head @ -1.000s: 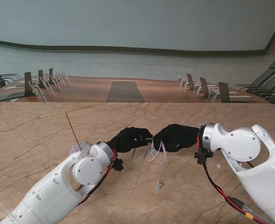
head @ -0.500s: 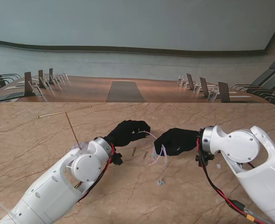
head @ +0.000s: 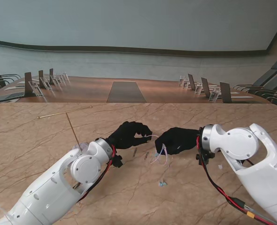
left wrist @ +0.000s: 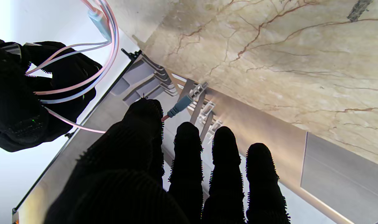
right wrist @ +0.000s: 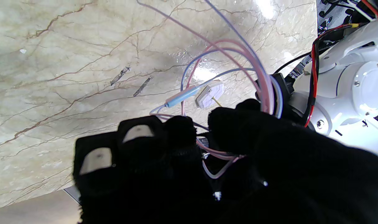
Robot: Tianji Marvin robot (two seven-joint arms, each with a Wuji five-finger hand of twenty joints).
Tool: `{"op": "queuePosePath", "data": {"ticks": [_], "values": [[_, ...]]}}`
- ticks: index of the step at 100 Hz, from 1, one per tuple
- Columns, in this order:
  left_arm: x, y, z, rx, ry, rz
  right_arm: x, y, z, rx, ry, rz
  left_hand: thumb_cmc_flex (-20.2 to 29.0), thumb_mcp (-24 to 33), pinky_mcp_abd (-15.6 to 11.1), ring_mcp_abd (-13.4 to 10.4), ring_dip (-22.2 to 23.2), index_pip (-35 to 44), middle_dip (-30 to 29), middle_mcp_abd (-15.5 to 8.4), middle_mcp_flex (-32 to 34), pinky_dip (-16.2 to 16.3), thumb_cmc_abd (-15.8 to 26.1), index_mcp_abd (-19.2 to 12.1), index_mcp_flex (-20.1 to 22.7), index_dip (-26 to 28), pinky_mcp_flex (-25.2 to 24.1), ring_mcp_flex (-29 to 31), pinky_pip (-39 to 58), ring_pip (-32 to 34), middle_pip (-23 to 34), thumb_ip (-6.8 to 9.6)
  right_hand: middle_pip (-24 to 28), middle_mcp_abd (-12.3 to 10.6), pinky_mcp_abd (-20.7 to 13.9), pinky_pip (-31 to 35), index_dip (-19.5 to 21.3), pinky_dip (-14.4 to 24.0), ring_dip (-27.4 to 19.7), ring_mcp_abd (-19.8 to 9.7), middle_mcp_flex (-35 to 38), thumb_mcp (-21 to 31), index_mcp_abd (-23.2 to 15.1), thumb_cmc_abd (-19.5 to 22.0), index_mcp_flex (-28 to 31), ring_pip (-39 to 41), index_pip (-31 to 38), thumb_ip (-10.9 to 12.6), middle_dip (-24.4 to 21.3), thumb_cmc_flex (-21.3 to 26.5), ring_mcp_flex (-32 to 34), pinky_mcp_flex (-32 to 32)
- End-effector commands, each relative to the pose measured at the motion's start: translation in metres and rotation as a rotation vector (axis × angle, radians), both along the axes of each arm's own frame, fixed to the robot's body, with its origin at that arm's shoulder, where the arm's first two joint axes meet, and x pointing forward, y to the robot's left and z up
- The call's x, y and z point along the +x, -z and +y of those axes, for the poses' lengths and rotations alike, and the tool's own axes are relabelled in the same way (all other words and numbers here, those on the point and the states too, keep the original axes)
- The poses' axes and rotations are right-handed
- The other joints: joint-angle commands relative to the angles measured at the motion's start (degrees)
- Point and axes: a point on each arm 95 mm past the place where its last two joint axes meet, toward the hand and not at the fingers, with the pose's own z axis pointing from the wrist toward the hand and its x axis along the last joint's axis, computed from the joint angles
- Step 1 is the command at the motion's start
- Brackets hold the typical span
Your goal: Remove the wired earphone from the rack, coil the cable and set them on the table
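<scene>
Both black-gloved hands hover over the middle of the desk (head: 35, 136), close together. The right hand (head: 177, 139) is clamped on the cable (head: 159, 154), pink and pale blue loops hanging from its fingers well above the marble. The left hand (head: 129, 134) pinches the free end between thumb and forefinger, the blue plug (left wrist: 180, 105) poking past its fingertip while the other fingers stand apart. The coil looks partly made, I'd say. To do this well, the left should feed its end round in an even loop, keeping the strand lightly taut so the hanging turns don't slip or tangle. The rack (head: 73, 126), thin and brassy, stands off to the left, bare. A small blue bit (head: 162, 183) hangs from the cable nearer to me; I cannot tell what it is.
</scene>
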Motion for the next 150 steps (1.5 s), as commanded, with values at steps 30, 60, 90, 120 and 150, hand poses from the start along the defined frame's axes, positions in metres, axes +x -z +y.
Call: {"op": "queuePosePath", "data": {"ticks": [30, 60, 90, 120, 150], "values": [[0.0, -0.011, -0.004, 0.026, 0.049, -0.006, -0.002, -0.005, 0.004, -0.016, -0.026, 0.003, -1.72, 5.89, 3.65, 3.45, 5.91, -0.64, -10.3, -1.35, 20.98, 8.29, -2.6, -2.12, 3.9, -4.32, 11.02, 19.98, 16.16, 14.42, 4.22, -1.54, 1.31, 4.6, -4.13, 2.6, -0.28, 0.65, 0.67, 7.45, 0.31, 0.24, 0.4, -0.03, -0.17, 1.41, 2.71, 0.12, -0.54, -1.34, -0.86, -1.08], [0.0, -0.014, -0.007, 0.015, 0.044, -0.012, -0.002, 0.001, 0.002, -0.011, -0.007, 0.005, -1.92, 10.09, 10.65, 5.47, -3.57, 1.93, -22.87, -0.89, 28.01, 2.37, -4.81, 3.85, 3.81, -6.62, 20.82, 30.32, 19.36, 9.03, -7.66, -2.81, 1.26, 4.59, -4.12, 2.53, -0.53, 0.81, 0.67, 7.37, 0.31, 0.26, 0.11, -0.26, -0.23, 1.38, 2.69, 0.11, -0.57, -1.52, -0.81, -1.07], [-0.002, -0.01, -0.012, -0.027, 0.02, 0.026, 0.001, 0.015, 0.0, 0.007, 0.06, -0.033, -2.42, 13.52, 11.84, 5.07, -6.24, 11.88, -24.83, -1.37, 28.98, -0.69, -5.16, 0.77, -4.4, 3.65, 23.0, 32.49, 19.97, 8.34, -7.08, -4.5, 1.13, 4.44, -4.11, 2.57, -0.92, 0.93, 0.58, 7.25, 0.82, 0.87, 0.04, -1.11, -0.04, 1.57, 2.73, 0.19, -1.05, -1.76, -0.36, -0.8], [-0.006, -0.008, -0.019, -0.082, -0.012, 0.079, 0.006, 0.028, 0.003, 0.003, 0.116, -0.064, 0.42, 9.25, 11.81, 4.53, -5.94, 16.08, -24.35, -2.25, 27.45, -0.93, -1.84, -0.85, -9.34, 11.99, 22.76, 31.9, 20.19, 9.23, -3.49, -4.93, 1.59, 4.09, -4.24, 2.88, -1.71, 0.78, 0.37, 6.92, 1.53, 2.09, 0.08, -2.23, 0.19, 1.94, 3.28, 0.26, -1.41, -2.2, 0.37, 0.11], [-0.01, -0.006, -0.023, -0.101, -0.013, 0.128, 0.014, 0.035, 0.008, 0.029, 0.176, -0.104, 3.22, 6.52, 11.86, 4.33, -6.1, 16.81, -25.04, -2.86, 27.22, -0.71, -0.24, -1.19, -9.97, 14.43, 23.08, 32.1, 20.46, 9.86, -1.65, -4.63, 1.94, 4.05, -4.04, 3.88, -2.96, -0.13, -0.23, 6.84, 2.8, 3.42, 0.38, -3.61, 0.43, 2.82, 3.7, 0.22, -1.73, -2.63, 1.86, 2.15]]}}
